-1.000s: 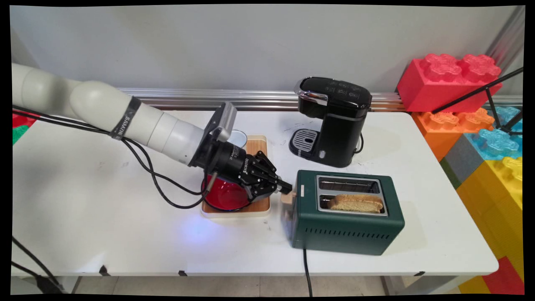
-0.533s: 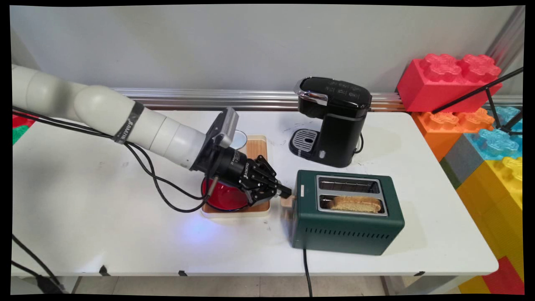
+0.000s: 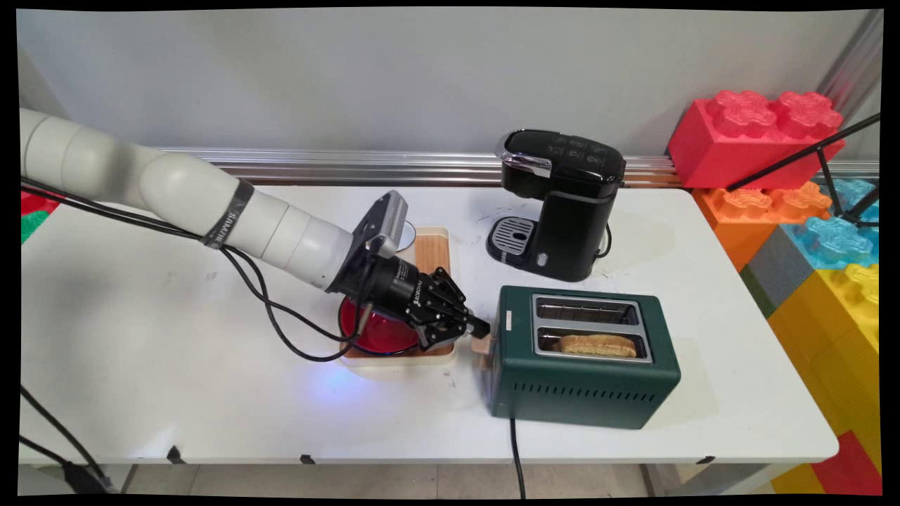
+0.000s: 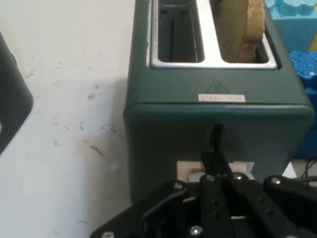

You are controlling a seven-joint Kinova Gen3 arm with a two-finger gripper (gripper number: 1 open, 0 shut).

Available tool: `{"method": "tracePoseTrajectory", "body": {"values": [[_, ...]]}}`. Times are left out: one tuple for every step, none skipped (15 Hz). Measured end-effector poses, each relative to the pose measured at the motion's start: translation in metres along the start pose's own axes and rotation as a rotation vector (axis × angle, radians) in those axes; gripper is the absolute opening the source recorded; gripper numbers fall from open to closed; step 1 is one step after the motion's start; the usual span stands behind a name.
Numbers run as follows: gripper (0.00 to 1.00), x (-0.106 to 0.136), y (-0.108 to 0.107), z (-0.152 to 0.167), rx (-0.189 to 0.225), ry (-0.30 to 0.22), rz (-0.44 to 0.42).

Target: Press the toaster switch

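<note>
A dark green two-slot toaster (image 3: 583, 379) stands on the white table, right of centre. A slice of toast (image 3: 598, 344) sits low in its near slot; the far slot is empty. My gripper (image 3: 479, 326) is shut and its fingertips rest on top of the tan lever (image 3: 482, 344) at the toaster's left end. In the hand view the closed fingers (image 4: 213, 148) point at the toaster's end wall (image 4: 213, 114), just above the tan lever (image 4: 189, 171), and the toast (image 4: 245, 20) shows in the right slot.
A black coffee machine (image 3: 559, 204) stands behind the toaster. Under my wrist a wooden tray (image 3: 432, 249) holds a red bowl (image 3: 376, 330) and a white cup (image 3: 404, 235). Big toy blocks (image 3: 752, 130) line the right side. The toaster's cord (image 3: 517, 457) hangs over the front edge.
My gripper has moved down with the lever under its tips. The lever sits lower, and the toast has sunk deeper into the near slot.
</note>
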Motion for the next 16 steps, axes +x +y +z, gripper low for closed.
{"method": "tracePoseTrajectory", "body": {"values": [[0.0,-0.001,0.0,0.001,0.0,-0.002,0.0],[0.0,-0.002,-0.001,0.001,0.0,-0.005,0.0],[0.0,-0.003,-0.001,0.002,-0.001,-0.008,0.001],[0.0,-0.004,-0.001,0.003,-0.002,-0.011,0.001],[0.0,-0.005,-0.001,0.004,-0.003,-0.014,0.001],[0.0,-0.006,-0.002,0.004,-0.004,-0.016,0.002],[0.0,-0.007,-0.002,0.005,-0.004,-0.019,0.003],[0.0,-0.008,-0.002,0.006,-0.004,-0.02,0.003],[0.0,-0.008,-0.003,0.006,-0.005,-0.021,0.003],[0.0,-0.009,-0.003,0.007,-0.004,-0.023,0.003],[0.0,-0.009,-0.003,0.007,-0.005,-0.024,0.004],[0.0,-0.01,-0.003,0.008,-0.005,-0.026,0.004],[0.0,-0.01,-0.003,0.008,-0.005,-0.028,0.004],[0.0,-0.011,-0.004,0.009,-0.005,-0.029,0.005],[0.0,-0.011,-0.004,0.009,-0.005,-0.031,0.005],[0.0,-0.011,-0.004,0.01,-0.005,-0.032,0.005]]}}
